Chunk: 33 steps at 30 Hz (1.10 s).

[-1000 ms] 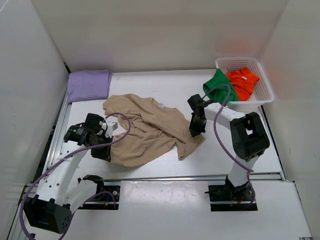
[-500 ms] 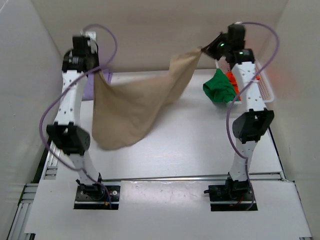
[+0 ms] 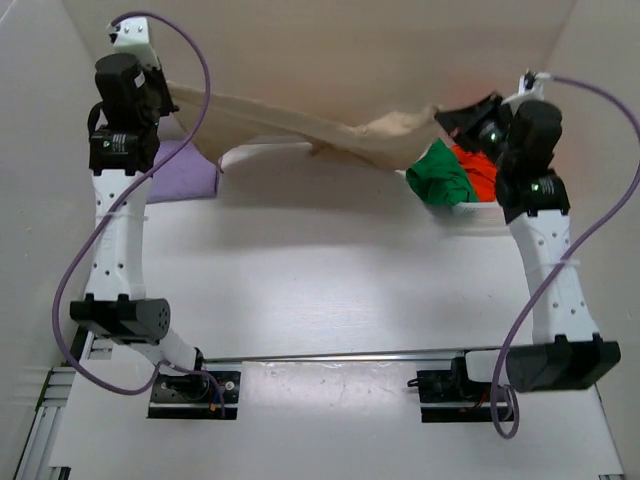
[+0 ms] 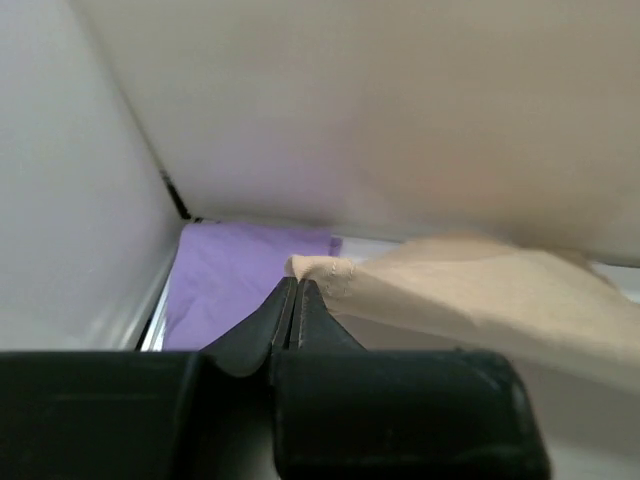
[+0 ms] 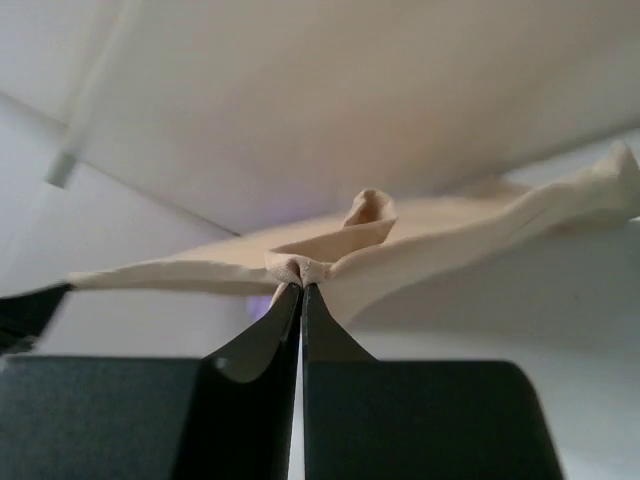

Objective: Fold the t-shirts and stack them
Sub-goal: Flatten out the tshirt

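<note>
From the top camera we see the tan shirt [image 3: 300,125] stretched out in the air. Its long axis runs left to right over the far side of the table [image 3: 330,280], and it sags a little in the middle. Both arms stand tall from their bases, with the wrists turned inward toward each other. The left gripper [image 3: 165,92] is clamped on the shirt's left end and the right gripper [image 3: 443,115] on its right end, so the cloth spans between them. Under the left end, the purple shirt [image 3: 185,170] lies folded flat in the far left corner. At far right, the green shirt [image 3: 440,175] and orange shirt [image 3: 480,165] sit in the basket [image 3: 462,209], with the green one spilling over its left rim.

In the left wrist view, the jaws are pressed together on a hemmed edge of the tan shirt [image 4: 470,290], which runs off to the right. The purple shirt [image 4: 240,270] lies below, beyond the tips.

In the right wrist view, the jaws are pinched tight on a bunched bit of tan shirt [image 5: 420,240] right at the tips, and the cloth fans out to both sides beyond them
</note>
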{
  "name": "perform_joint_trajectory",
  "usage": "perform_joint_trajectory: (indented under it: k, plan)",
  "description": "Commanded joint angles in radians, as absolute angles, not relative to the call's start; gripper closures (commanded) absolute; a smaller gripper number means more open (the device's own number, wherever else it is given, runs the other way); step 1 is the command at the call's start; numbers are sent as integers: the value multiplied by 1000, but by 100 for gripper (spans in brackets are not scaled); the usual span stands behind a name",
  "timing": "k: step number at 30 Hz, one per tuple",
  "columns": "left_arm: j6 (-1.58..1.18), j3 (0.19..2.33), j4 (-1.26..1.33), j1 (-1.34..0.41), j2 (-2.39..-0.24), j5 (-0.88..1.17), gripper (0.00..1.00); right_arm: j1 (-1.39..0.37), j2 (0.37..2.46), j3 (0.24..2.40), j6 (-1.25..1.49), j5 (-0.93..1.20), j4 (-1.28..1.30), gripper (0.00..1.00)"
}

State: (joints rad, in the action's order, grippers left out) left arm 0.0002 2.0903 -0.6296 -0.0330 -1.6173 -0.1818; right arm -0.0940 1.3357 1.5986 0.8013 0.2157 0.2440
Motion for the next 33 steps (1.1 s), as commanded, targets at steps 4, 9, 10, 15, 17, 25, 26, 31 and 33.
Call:
perform_joint_trajectory:
  k: [4, 9, 10, 15, 17, 25, 26, 31, 33]
  plan:
    - [0, 1547, -623, 8, -1277, -112, 90, -147, 949, 1004, 686, 115, 285, 100]
    - [0, 986, -655, -2, -1057, -126, 90, -291, 754, 659, 713, 22, 466, 100]
    - [0, 927, -673, -2, -1030, -142, 90, -313, 726, 629, 732, 6, 536, 100]
    - [0, 686, -785, 90, -858, -143, 90, -442, 546, 512, 882, -63, 722, 100]
    - [0, 654, -807, 119, -821, -124, 90, -453, 534, 489, 902, -74, 756, 100]
    - [0, 928, -776, 152, -1069, -11, 90, -381, 992, 828, 694, -77, 555, 100]
    - [0, 1007, -776, 143, -1134, 1, 90, -323, 1182, 939, 627, -19, 570, 100]
    - [0, 1600, -776, 34, -1554, -69, 90, -184, 1717, 1870, 595, 112, 797, 100]
    - [0, 1977, -776, 25, -1670, -109, 90, -126, 1889, 2300, 652, 143, 805, 100]
